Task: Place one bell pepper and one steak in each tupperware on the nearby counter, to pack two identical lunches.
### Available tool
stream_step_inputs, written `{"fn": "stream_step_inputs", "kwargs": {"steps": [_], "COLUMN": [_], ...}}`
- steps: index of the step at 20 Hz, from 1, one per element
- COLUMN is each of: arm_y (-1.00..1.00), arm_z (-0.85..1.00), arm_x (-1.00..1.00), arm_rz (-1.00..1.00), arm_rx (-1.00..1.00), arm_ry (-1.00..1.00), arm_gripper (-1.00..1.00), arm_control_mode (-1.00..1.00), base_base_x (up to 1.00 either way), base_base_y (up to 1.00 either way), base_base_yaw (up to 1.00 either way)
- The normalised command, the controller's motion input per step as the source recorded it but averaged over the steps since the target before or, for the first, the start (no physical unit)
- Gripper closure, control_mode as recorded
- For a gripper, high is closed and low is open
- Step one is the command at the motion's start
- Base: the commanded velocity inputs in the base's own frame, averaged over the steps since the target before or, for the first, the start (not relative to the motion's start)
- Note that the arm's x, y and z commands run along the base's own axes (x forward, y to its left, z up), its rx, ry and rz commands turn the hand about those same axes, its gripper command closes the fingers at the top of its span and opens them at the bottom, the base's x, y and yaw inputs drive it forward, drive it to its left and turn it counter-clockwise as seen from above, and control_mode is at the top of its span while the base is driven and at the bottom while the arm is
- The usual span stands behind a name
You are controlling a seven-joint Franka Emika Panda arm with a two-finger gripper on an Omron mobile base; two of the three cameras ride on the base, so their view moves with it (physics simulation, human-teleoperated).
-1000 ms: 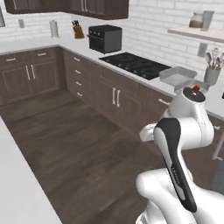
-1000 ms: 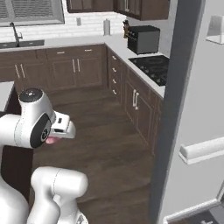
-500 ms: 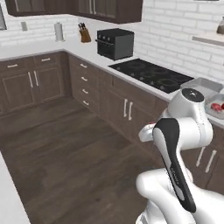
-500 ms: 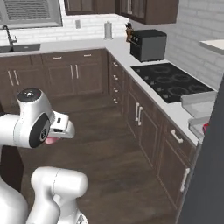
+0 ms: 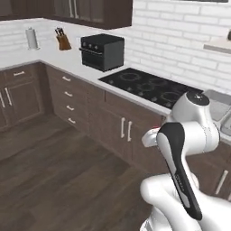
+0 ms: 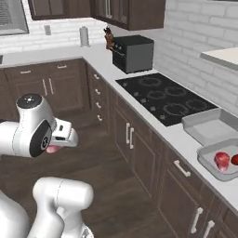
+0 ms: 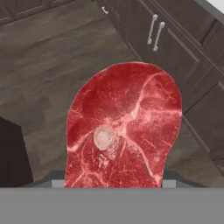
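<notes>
A flat pinkish-red steak [image 7: 124, 131] with pale marbling and a round bone spot stands between the jaws of my gripper [image 7: 113, 181], which is shut on it, above the wooden floor in front of the cabinets. From the right base view the gripper [image 6: 55, 148] hangs at the arm's end with a bit of pink meat under it. Two light-grey tupperware sit on the counter right of the stovetop: the farther tupperware [image 6: 190, 124] holds nothing, and the nearer tupperware [image 6: 204, 160] holds a steak [image 6: 222, 160] and a bell pepper [image 6: 235, 160].
A black stovetop [image 6: 165, 97] is set in the white counter [image 6: 100, 60], with a black toaster oven [image 6: 134, 52], a knife block [image 5: 63, 40] and a paper towel roll [image 5: 31, 38] farther along. Dark cabinets [image 6: 139, 153] run below. Open wooden floor [image 5: 54, 176] lies left.
The whole picture has shifted as the base drove: the stovetop counter and the tupperware come closer. The gripper keeps the steak in the same hold.
</notes>
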Motion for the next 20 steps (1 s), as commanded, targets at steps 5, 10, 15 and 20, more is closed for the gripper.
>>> {"fn": "stream_step_inputs", "kwargs": {"steps": [5, 10, 15, 20], "arm_y": [0.00, 0.00, 0.00, 0.00], "arm_z": [0.00, 0.00, 0.00, 0.00], "arm_x": [0.00, 0.00, 0.00, 0.00], "arm_rz": [0.00, 0.00, 0.00, 0.00], "arm_rx": [0.00, 0.00, 0.00, 0.00], "arm_ry": [0.00, 0.00, 0.00, 0.00], "arm_gripper": [1.00, 1.00, 1.00, 1.00], "arm_control_mode": [1.00, 1.00, 1.00, 1.00], "base_base_x": [1.00, 0.74, 0.50, 0.85], "base_base_y": [0.25, 0.37, 0.26, 0.14], "base_base_yaw": [-0.54, -0.57, -0.62, -0.63]}}
